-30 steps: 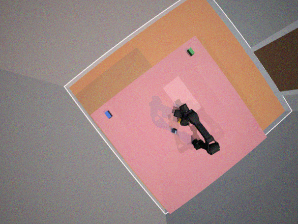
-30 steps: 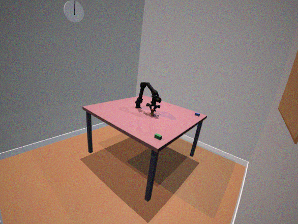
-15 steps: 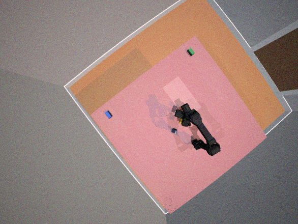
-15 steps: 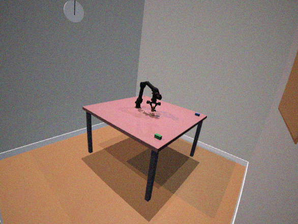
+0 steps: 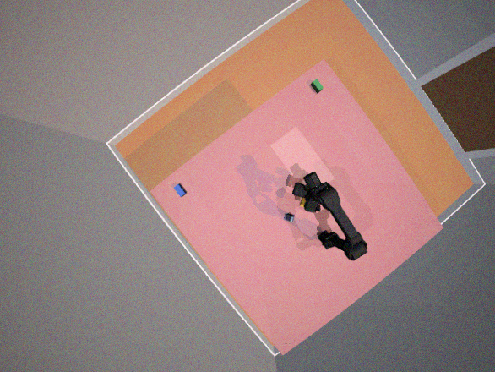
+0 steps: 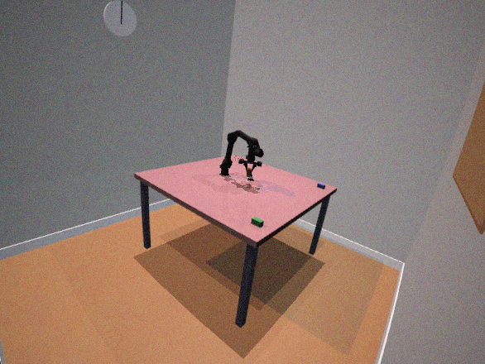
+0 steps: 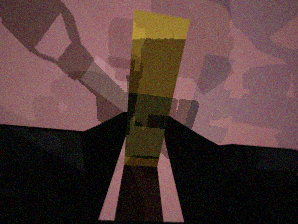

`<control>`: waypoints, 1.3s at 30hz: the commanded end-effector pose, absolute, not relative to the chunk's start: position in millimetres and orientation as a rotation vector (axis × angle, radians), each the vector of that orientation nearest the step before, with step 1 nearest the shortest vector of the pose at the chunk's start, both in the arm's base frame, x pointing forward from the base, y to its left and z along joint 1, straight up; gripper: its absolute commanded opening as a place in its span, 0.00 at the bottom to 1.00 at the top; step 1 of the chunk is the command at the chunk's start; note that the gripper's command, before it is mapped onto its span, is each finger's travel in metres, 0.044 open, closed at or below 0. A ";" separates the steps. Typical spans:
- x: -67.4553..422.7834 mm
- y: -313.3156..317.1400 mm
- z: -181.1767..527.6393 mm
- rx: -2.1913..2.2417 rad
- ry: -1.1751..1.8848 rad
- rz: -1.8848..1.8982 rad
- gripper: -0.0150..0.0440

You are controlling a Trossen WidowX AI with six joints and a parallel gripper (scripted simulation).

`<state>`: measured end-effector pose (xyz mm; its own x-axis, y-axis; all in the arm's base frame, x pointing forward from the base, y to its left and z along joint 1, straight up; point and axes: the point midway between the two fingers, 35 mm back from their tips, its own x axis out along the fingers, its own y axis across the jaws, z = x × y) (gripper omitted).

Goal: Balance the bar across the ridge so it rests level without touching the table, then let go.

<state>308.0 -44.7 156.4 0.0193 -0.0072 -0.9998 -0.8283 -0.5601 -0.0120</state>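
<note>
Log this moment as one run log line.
gripper: shut on yellow bar | bar: above pink table | ridge: not identifiable | release: not yet

A pink surface (image 6: 215,198) on dark legs carries a green block (image 6: 257,222) near one corner, a blue block (image 6: 321,185) near another, and a small dark ridge (image 5: 289,217) beside the arm's base (image 6: 223,171).

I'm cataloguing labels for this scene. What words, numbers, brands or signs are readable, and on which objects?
None readable in any view.
The wall clock shows one hand, no numerals.
The yellow bar in the pincer, the green block and the blue block are plain.
</note>
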 end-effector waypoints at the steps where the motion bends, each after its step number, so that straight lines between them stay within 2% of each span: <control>1: 307.6 -41.5 163.4 -1.645 0.865 1.593 0.25; 39: 258.7 98.8 163.6 -0.745 1.411 0.740 0.25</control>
